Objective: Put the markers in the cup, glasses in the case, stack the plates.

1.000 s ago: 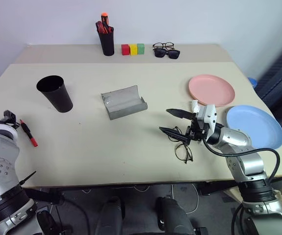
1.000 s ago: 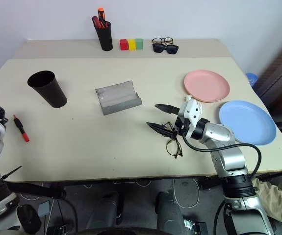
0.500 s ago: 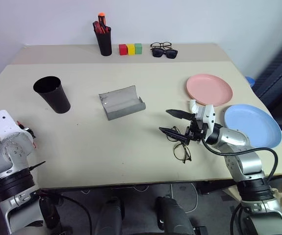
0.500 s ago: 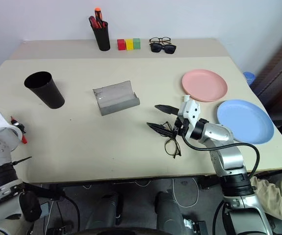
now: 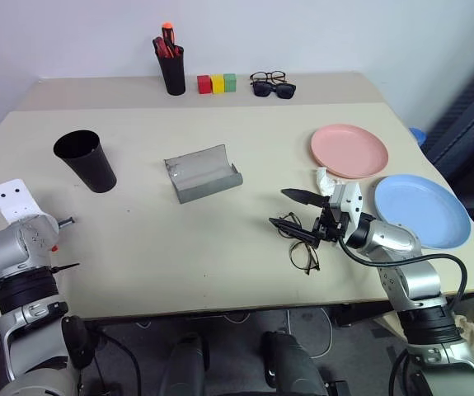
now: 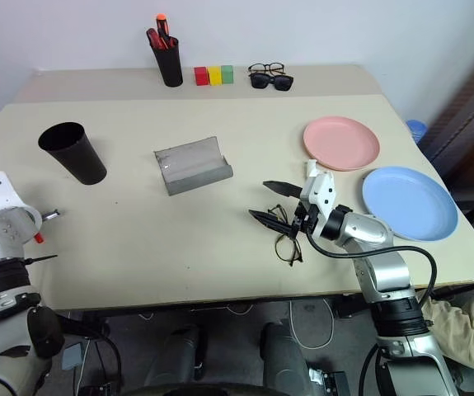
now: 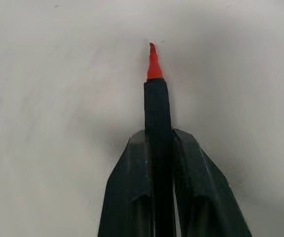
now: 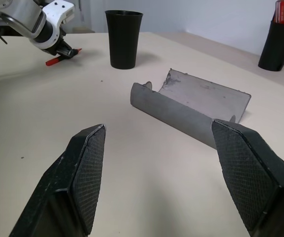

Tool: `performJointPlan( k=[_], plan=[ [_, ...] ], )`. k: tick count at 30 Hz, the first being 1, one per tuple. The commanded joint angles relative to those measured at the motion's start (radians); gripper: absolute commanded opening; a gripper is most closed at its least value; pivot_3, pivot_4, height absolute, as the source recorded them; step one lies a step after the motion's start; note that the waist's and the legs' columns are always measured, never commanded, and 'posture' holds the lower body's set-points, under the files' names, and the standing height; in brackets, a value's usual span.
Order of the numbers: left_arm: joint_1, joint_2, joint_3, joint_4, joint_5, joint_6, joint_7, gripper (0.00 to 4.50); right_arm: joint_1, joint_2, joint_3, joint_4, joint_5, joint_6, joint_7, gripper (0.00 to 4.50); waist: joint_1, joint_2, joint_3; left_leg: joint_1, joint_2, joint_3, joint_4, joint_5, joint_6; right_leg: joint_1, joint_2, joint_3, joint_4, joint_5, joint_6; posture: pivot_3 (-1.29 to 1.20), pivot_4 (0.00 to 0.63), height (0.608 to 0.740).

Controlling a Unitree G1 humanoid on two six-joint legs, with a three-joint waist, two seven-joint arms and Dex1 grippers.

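In the left wrist view, my left gripper (image 7: 157, 140) is shut on the marker (image 7: 156, 106), whose dark barrel and red tip stick out past the fingers over the bare table. The same grip shows at the table's left edge (image 8: 62, 52). The black cup (image 5: 85, 161) stands just beyond it. The grey case (image 5: 204, 173) lies open mid-table. My right gripper (image 5: 293, 210) is open, level, right over the wire-frame glasses (image 5: 304, 247), nothing between its fingers. The pink plate (image 5: 349, 151) and blue plate (image 5: 422, 211) lie side by side at the right.
At the far edge stand a black pen holder (image 5: 171, 66) with red and orange markers, three coloured blocks (image 5: 213, 83), and two other pairs of glasses (image 5: 272, 84). Bare tabletop lies between the cup, the case and the near edge.
My left hand has come down over the red marker at the left edge and shut on it. The right arm has kept still. The view shifted slightly.
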Motion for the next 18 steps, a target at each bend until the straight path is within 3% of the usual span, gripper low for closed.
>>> performJointPlan(
  k=[1,4,6,10,13,18],
  plan=[
    [0.092,-0.039,0.036,-0.193,-0.113,0.043,-0.141,0.05,-0.013,0.002,-0.011,-0.051,0.003,-0.005,-0.014,3.45,-0.003,0.000,0.000,0.000,0.000,0.000,0.000,0.000,0.000,0.000,0.000,0.000,0.000,0.000,0.000,0.00,0.150,0.740],
    [0.267,-0.012,-0.024,-0.514,-0.257,0.071,-0.369,0.05,-0.024,0.001,-0.009,-0.049,0.003,0.000,-0.018,3.45,0.000,-0.001,0.000,-0.002,0.000,0.001,0.000,0.000,-0.002,-0.001,-0.001,0.001,-0.002,0.000,0.000,0.00,0.150,0.740],
    [0.399,0.055,-0.085,-0.711,-0.365,0.108,-0.535,0.05,-0.034,0.000,-0.008,-0.036,0.002,-0.002,-0.014,3.45,0.000,-0.002,0.001,-0.003,0.000,0.001,0.001,-0.001,-0.005,-0.002,-0.001,0.001,-0.003,0.000,0.000,0.00,0.150,0.740],
    [0.516,0.166,-0.188,-0.889,-0.410,0.029,-0.722,0.05,-0.053,0.000,-0.010,-0.013,-0.002,-0.010,-0.010,3.45,0.006,-0.001,0.001,-0.005,0.001,0.001,0.002,-0.002,-0.008,-0.003,-0.002,0.001,-0.003,0.000,-0.002,0.00,0.150,0.740],
    [0.441,0.154,-0.254,-0.861,-0.332,-0.117,-0.721,0.05,-0.058,0.002,-0.013,-0.003,-0.002,-0.018,-0.010,3.45,0.006,-0.001,0.001,-0.005,0.001,0.001,0.002,-0.003,-0.009,-0.003,-0.002,0.001,-0.005,0.000,-0.003,0.00,0.150,0.740],
    [0.086,-0.053,-0.354,-0.538,-0.016,-0.715,-0.540,0.05,-0.049,0.011,-0.022,0.011,-0.004,-0.040,-0.013,3.45,0.017,-0.003,0.001,-0.008,0.001,0.000,0.005,-0.001,-0.005,-0.002,-0.001,0.000,-0.006,0.001,-0.004,0.00,0.150,0.740]
  ],
)
